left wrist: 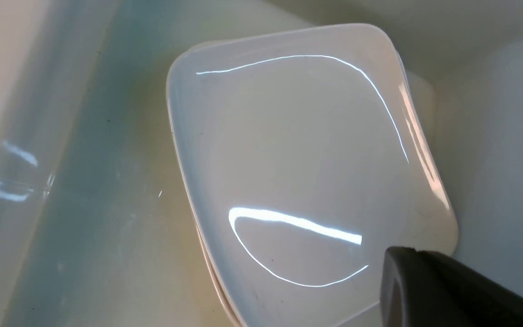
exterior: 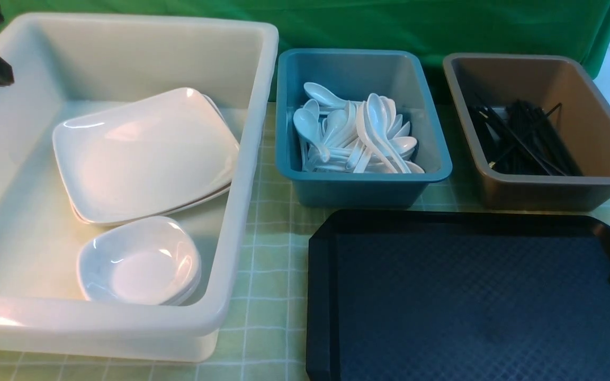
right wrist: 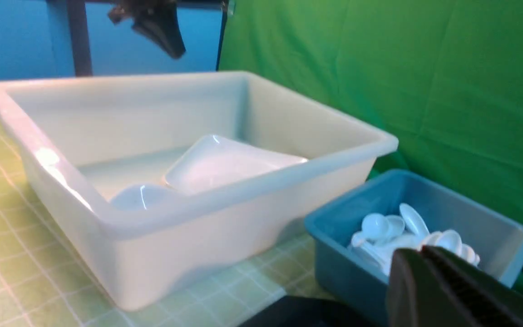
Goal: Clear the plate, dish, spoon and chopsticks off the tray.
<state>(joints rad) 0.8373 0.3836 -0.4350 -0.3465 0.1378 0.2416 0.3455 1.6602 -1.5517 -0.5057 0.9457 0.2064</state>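
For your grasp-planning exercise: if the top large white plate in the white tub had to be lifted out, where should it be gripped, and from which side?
Grip the plate by its raised rim on the edge facing away from the blue tub, coming from above. That edge likely lifts clear of the plate beneath, while the dishes crowd the near corner.

A large white tub [exterior: 252, 159] stands on the tabletop [exterior: 270, 275], which has a green checked cloth. Beside it is a blue tub [exterior: 432, 159], then a brown tub [exterior: 601, 127]. A green curtain [exterior: 389, 24] hangs behind them.
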